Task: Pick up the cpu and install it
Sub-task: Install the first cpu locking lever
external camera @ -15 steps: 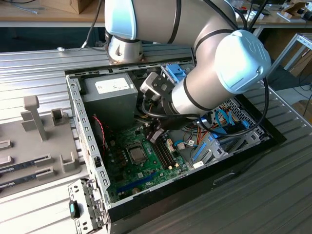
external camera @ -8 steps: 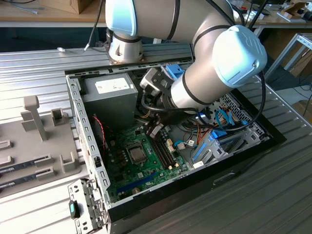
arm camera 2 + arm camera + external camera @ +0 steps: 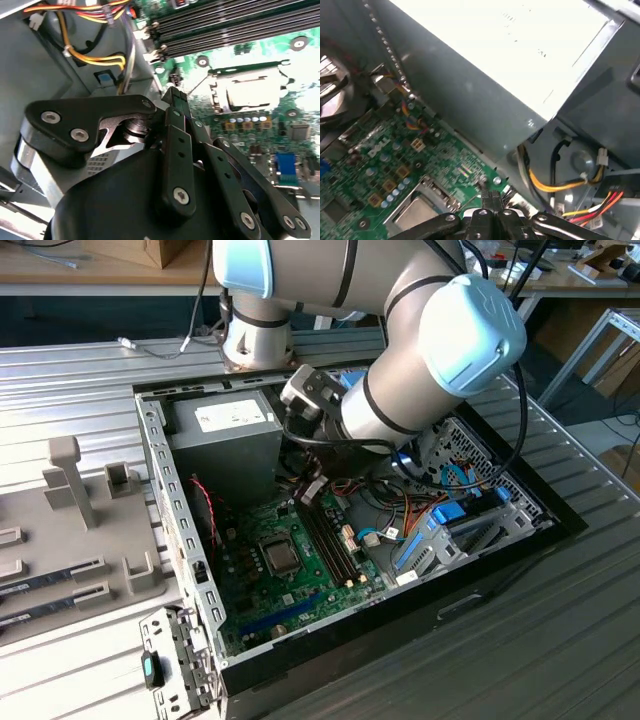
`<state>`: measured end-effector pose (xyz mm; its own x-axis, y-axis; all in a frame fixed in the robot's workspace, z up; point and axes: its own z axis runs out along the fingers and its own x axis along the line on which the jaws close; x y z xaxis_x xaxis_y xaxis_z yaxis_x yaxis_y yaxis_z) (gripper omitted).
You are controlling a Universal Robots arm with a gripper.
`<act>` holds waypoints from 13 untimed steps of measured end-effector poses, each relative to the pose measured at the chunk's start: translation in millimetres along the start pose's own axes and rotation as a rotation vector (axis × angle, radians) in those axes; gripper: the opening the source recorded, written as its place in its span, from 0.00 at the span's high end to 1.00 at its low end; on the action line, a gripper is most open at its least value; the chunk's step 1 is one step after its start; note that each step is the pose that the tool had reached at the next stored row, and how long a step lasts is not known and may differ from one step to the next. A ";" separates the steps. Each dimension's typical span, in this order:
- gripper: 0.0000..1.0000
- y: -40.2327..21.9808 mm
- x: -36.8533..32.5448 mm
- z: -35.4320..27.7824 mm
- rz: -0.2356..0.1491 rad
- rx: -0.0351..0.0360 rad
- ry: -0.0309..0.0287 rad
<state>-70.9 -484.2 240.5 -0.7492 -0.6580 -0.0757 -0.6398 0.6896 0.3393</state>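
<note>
Your gripper hangs inside the open computer case, above the green motherboard and just beside the grey power supply box; in both wrist views its black fingers stand pressed together at the tips with no gap and nothing between them, so you have it closed and empty. You can see the arm reaching down over the case from the far side in the exterior view, its wrist low between the power supply and the bundle of coloured wires.

You find the cpu lying flat inside its socket on the motherboard; its dull silver top shows within the metal socket frame, and in the first wrist view the same chip sits close to the fingertips but apart from them. In the exterior view the socket lies near the middle of the board, with the long dark memory slots just beside it toward the exterior view's right.

Yellow and orange wires run past the corner of the power supply; outside the case, toward the exterior view's left, a grey holder rests on the ribbed metal table.
</note>
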 end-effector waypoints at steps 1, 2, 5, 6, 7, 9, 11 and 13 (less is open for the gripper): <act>0.89 0.1 -0.2 -0.5 -0.001 -0.0002 0.0004; 0.89 0.0 -0.7 -1.2 -0.001 -0.0010 -0.0002; 0.89 3.1 -5.1 0.1 -0.002 -0.0015 0.0002; 0.89 4.5 -6.5 0.7 -0.003 -0.0016 0.0005; 0.89 6.6 -8.4 1.7 -0.004 -0.0017 0.0012; 0.89 7.8 -9.6 3.3 -0.018 -0.0037 0.0052; 0.89 7.7 -8.7 5.4 -0.030 -0.0055 0.0089; 0.89 7.5 -8.3 7.2 -0.034 -0.0058 0.0104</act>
<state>-70.7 -471.4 237.0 -0.7249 -0.6844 -0.0776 -0.6642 0.6647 0.3422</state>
